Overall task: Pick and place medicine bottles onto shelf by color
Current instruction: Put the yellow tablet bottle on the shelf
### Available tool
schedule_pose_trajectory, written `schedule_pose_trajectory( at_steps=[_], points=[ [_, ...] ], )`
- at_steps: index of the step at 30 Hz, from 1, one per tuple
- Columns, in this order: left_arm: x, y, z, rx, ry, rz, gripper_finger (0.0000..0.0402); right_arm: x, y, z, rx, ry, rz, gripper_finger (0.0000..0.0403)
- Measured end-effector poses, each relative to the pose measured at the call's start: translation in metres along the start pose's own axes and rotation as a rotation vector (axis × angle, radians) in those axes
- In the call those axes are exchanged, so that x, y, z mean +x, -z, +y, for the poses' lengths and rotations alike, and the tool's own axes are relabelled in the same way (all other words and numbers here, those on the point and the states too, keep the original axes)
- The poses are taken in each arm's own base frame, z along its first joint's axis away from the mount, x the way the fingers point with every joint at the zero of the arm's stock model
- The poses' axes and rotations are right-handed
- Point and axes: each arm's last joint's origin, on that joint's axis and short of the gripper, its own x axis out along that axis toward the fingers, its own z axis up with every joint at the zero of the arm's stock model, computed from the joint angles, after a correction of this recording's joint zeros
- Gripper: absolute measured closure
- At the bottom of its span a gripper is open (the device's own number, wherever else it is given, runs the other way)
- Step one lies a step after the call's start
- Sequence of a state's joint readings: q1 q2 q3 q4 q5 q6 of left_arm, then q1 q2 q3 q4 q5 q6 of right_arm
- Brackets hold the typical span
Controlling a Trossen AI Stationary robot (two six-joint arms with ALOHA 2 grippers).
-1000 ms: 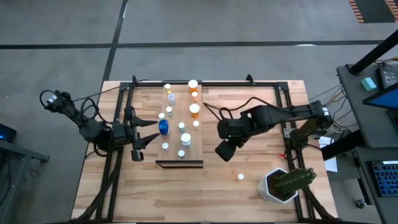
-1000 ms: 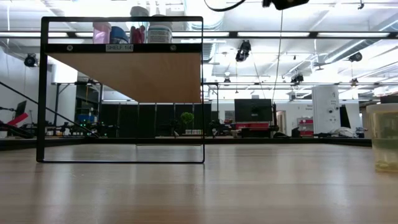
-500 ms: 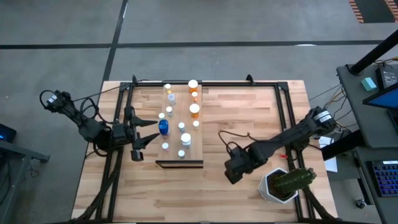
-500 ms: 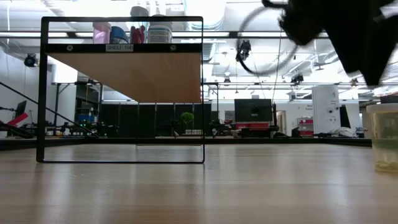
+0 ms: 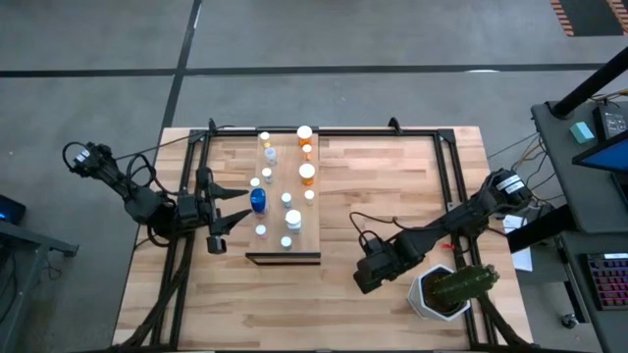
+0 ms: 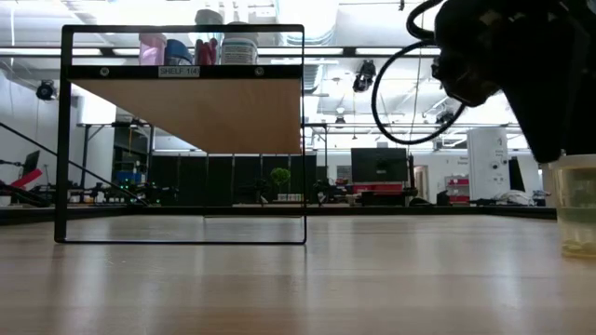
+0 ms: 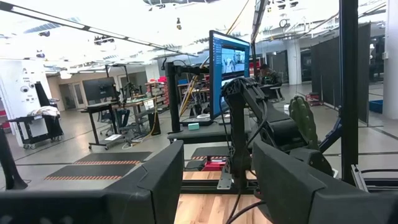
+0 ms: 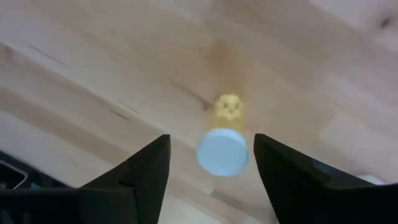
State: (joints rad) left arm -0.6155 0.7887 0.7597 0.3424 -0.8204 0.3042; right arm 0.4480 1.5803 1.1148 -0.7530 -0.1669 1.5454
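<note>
A small bottle (image 8: 222,151) with a white cap and a yellowish body stands on the planked table near its front right. My right gripper (image 8: 211,140) hangs over it, pointing steeply down. It is open, with one finger on each side of the cap and a gap to both. In the high view my right gripper (image 5: 365,281) hides this bottle. The shelf (image 5: 316,230), a pale board, carries several bottles, among them a blue one (image 5: 257,200) and an orange one (image 5: 307,175). My left gripper (image 5: 228,208) waits open at the shelf's left side with nothing between its fingers.
A white pot with a green cactus (image 5: 446,289) stands close to the right of my right gripper. Black frame rails (image 5: 446,186) run along the table's sides and back. In the low view the shelf board (image 6: 186,112) stands raised in a black frame.
My right gripper has swung from beside the shelf's right side toward the table's near edge and sunk low, rolling and tipping downward as it went. It now hangs over the lone bottle, which stays where it was.
</note>
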Motion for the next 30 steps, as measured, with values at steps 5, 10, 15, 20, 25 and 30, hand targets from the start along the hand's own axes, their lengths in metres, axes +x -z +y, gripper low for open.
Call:
schedule_pose_trajectory(
  at_steps=[5,10,15,20,25,30],
  points=[
    [0.0,0.0,0.0,0.0,0.0,0.0,0.0226,0.006,0.001,-0.002,0.039,-0.02,0.039,0.0223],
    [0.0,0.0,0.0,0.0,0.0,0.0,0.0226,0.006,0.003,-0.001,0.047,-0.028,0.045,0.0273],
    [0.0,0.0,0.0,0.0,0.0,0.0,0.0226,0.004,0.002,0.001,0.037,-0.033,0.035,0.0296],
    [0.0,0.0,0.0,-0.001,0.0,0.0,0.0226,-0.023,-0.006,0.009,-0.04,-0.036,0.027,0.0295],
    [0.0,0.0,0.0,-0.001,0.0,-0.001,0.0226,-0.092,-0.034,0.03,-0.15,-0.124,-0.034,0.0295],
    [0.0,0.0,0.0,-0.001,-0.001,-0.001,0.0226,-0.148,-0.066,0.046,-0.236,-0.226,-0.12,0.0295]
  ],
)
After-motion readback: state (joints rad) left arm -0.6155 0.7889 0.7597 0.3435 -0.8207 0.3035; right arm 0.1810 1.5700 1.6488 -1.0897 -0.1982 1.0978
